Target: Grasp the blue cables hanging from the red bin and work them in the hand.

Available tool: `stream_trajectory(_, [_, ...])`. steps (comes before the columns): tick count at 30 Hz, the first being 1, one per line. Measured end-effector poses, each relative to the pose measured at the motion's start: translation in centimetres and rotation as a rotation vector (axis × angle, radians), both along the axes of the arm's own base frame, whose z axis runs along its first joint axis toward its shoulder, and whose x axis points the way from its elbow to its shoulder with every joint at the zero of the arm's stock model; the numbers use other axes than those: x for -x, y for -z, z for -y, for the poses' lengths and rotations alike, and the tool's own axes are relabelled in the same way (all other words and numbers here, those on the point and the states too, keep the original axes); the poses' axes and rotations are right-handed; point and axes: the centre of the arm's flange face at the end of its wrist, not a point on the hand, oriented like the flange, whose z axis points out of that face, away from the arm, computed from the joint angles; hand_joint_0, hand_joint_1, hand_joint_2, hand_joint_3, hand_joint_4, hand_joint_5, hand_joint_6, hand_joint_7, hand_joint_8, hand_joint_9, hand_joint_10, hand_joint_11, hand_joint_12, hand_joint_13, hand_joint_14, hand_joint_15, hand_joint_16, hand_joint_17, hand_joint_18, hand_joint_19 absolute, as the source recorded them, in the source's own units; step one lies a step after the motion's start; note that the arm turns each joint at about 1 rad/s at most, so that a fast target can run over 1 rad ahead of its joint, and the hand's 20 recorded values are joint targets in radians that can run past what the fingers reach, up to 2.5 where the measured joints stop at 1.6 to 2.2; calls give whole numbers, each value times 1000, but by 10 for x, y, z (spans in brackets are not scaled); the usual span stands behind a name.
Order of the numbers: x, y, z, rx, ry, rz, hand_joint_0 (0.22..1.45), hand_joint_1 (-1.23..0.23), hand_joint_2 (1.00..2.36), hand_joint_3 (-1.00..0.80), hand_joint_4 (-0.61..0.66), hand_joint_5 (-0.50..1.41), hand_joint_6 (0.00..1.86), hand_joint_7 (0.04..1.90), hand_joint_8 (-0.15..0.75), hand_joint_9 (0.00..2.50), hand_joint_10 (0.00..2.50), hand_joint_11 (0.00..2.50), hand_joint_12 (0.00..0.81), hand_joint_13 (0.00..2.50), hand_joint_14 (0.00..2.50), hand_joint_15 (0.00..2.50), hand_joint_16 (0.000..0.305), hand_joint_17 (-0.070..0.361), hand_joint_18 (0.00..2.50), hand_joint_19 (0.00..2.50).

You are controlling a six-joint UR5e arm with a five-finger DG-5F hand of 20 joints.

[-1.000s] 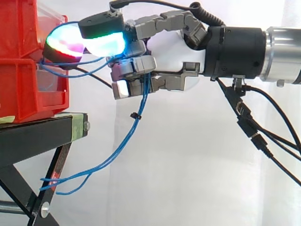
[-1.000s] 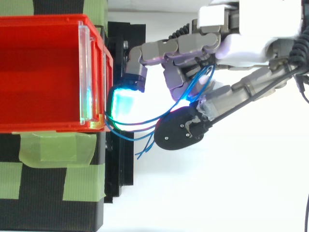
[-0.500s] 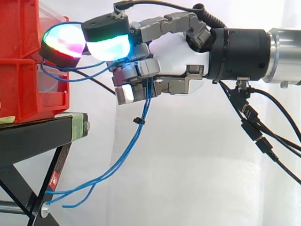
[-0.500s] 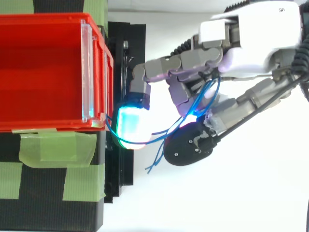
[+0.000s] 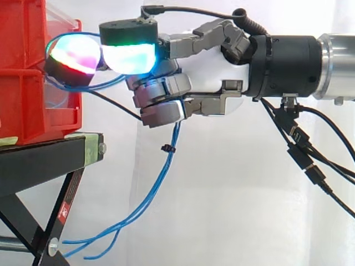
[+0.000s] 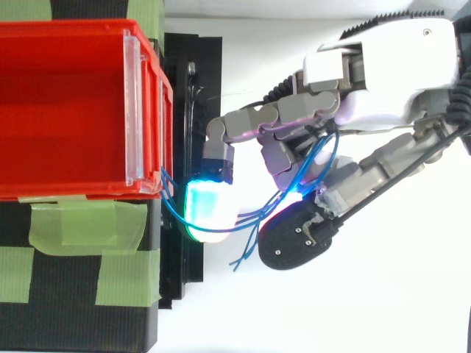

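The grasp is made; the working step is in hand. The hand point(image 5: 208, 77) sits just beside the bin point(image 5: 22, 88), level with its front. Its lower fingers are curled round the cables point(image 5: 165, 148), which pass through the curl (the top view shows blue loops between fingers and palm). Two glowing pads point(image 5: 128, 56) reach toward the bin; contact with it cannot be confirmed. The cables loop back in front of the bin, cross to the hand, then hang beside the stand point(image 5: 50, 152); their loose ends lie near its leg. Next move, as judged: shift the fingers along the strands without opening the curl; leave slack at the bin so nothing pulls free.
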Motion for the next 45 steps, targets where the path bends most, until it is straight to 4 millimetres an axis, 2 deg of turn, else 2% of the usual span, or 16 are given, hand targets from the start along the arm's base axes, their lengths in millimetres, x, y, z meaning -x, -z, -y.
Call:
stream_trajectory(10, [0,0,-1,-8,0,-2,867,-717,1007,-836,231,161,6,1261,383,337,2500,1845,439,522,2500,1478,47,105,1013,1438])
stream_trajectory(18, [0,0,0,-12,0,-2,844,-679,1000,-998,253,272,2,1327,387,488,2500,1850,434,666,2500,1480,47,105,1185,1327])
stream_trajectory(27, [0,0,-1,-12,0,-1,854,-676,1000,-1000,232,417,106,1342,379,689,2500,1906,424,815,2500,1519,46,104,1343,1261])
stream_trajectory(30, [0,0,-1,-12,0,-1,890,-673,1002,-951,217,457,105,1358,371,740,2500,1922,421,857,2500,1525,44,99,1383,1300])
stream_trajectory(45, [-1,0,1,-7,12,-1,886,-656,1001,-973,208,475,87,1365,373,757,2500,1926,425,875,2500,1529,46,103,1409,1291])
